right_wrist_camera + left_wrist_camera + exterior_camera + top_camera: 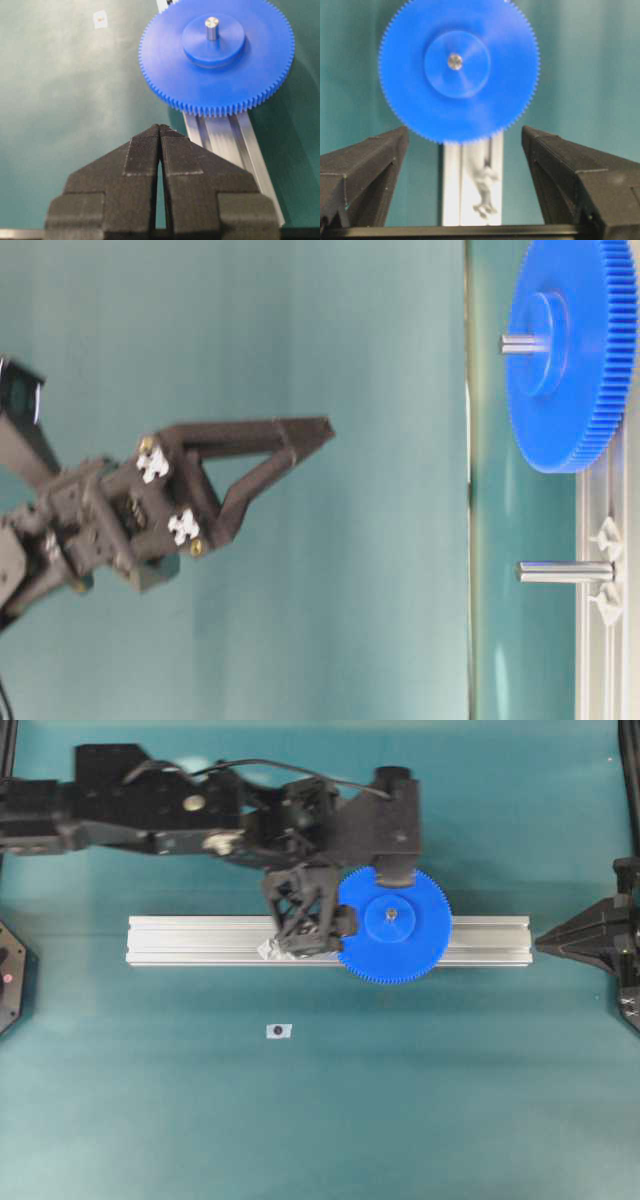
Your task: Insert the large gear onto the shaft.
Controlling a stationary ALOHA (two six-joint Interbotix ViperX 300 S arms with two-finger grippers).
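Grippers first: the left gripper (465, 175) hangs above the aluminium rail (200, 940) with its two black fingers (365, 170) spread wide apart and nothing between them. Just beyond its tips sits the large gear (394, 925), a bright-blue toothed disc lying flat on the rail, with the shaft (212, 27) poking up through its raised central hub. A second bare pin (565, 572) stands further along the rail, between clear tabs. The right gripper (160, 150) rests at the table's right edge, well apart from the gear, its fingers pressed together on nothing.
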